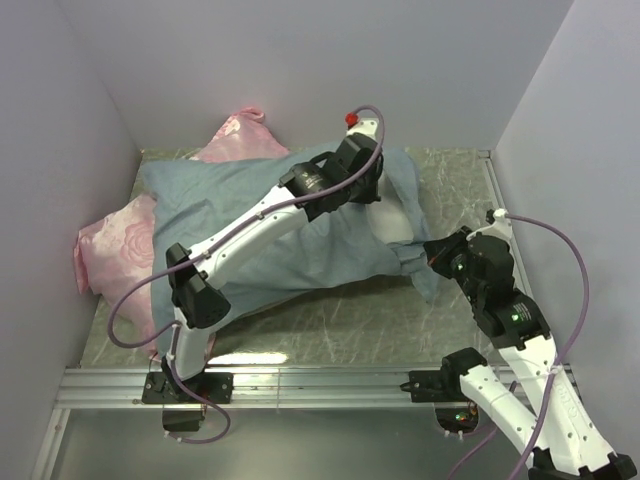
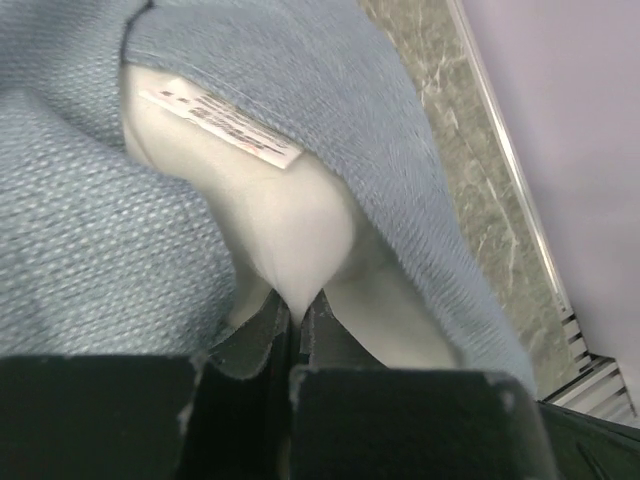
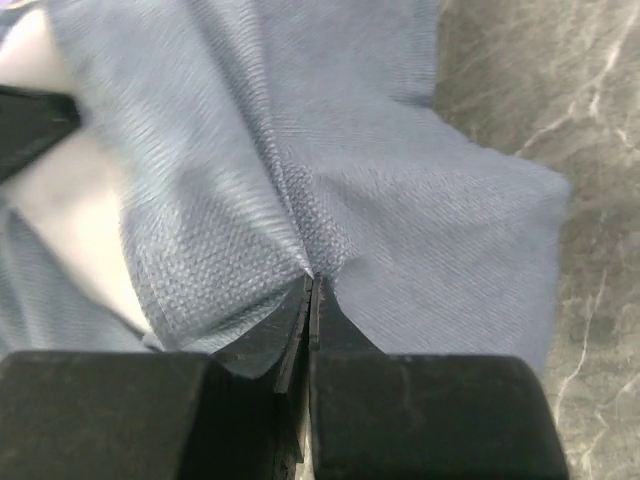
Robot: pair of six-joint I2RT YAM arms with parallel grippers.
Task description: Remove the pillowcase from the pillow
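Note:
The blue-grey pillowcase [image 1: 250, 215] lies across the table, its mouth at the right. The white pillow [image 1: 392, 222] shows bare at that mouth. In the left wrist view the pillow [image 2: 290, 230] carries a white label [image 2: 222, 125], and the pillowcase [image 2: 90, 250] lies around it. My left gripper [image 1: 372, 188] is shut on a pinch of the white pillow [image 2: 296, 300]. My right gripper [image 1: 432, 252] is shut on a fold of the pillowcase [image 3: 400, 210] at its lower right edge [image 3: 311, 274]. Most of the pillow is hidden inside the case.
A shiny pink rose-patterned pillow [image 1: 112, 245] lies under the pillowcase at the left and back. The table top [image 1: 330, 325] is grey marble-patterned, with a metal rail [image 1: 320, 380] at the near edge and white walls on three sides.

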